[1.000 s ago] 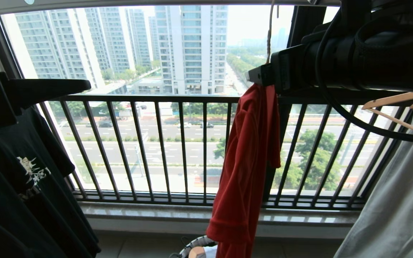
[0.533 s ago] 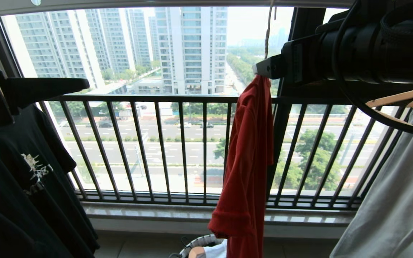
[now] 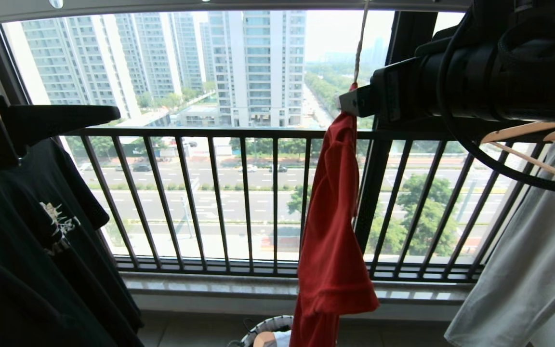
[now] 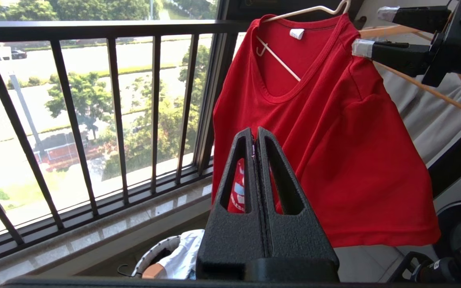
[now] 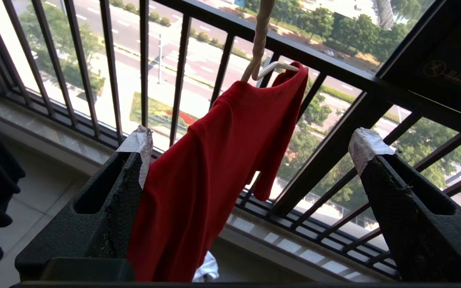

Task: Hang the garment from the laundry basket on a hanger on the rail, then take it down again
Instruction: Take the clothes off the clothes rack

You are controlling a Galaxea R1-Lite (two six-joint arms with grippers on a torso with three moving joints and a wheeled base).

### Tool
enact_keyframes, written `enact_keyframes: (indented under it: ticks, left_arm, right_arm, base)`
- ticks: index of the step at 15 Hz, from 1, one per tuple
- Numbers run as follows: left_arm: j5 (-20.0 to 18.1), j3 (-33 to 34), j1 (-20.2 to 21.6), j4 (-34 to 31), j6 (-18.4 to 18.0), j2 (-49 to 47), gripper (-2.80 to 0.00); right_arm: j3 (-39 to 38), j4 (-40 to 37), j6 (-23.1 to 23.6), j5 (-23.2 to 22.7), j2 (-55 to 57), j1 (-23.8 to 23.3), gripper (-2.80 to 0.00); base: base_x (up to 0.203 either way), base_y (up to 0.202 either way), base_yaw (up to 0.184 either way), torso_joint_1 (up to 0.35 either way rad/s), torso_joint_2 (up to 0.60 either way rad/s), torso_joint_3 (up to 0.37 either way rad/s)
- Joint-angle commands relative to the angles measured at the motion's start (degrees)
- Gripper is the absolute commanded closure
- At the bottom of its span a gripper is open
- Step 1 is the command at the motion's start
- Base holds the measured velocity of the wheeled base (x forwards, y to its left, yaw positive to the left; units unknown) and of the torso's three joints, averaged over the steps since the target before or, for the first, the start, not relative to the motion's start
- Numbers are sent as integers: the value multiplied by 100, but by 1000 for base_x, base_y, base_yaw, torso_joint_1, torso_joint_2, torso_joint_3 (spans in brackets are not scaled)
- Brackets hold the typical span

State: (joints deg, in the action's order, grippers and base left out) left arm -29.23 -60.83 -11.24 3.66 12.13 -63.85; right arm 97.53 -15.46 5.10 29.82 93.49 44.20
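Now the red V-neck T-shirt hangs on the thin cream-white wire hanger, just in front of the right hand, whose 2 fingers stand wide apart. Close squarely on the hanger's shoulder (not loose cloth). The left hand, pressed together, holds nothing.
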Motion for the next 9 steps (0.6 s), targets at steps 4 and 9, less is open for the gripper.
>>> enact_keyframes:
  ticks: [4,9]
  left_arm:
    - [-21,1,-1,3,9,-4,0]
    - [-21,3,-2,3,9,4,0]
  right_arm:
    - [-343,5,0,15,-232,-28,-280]
    - [-367,-1,9,15,-454,-96,-280]
  base:
    - [0,0,0,0,0,0]
    - [0,0,0,0,0,0]
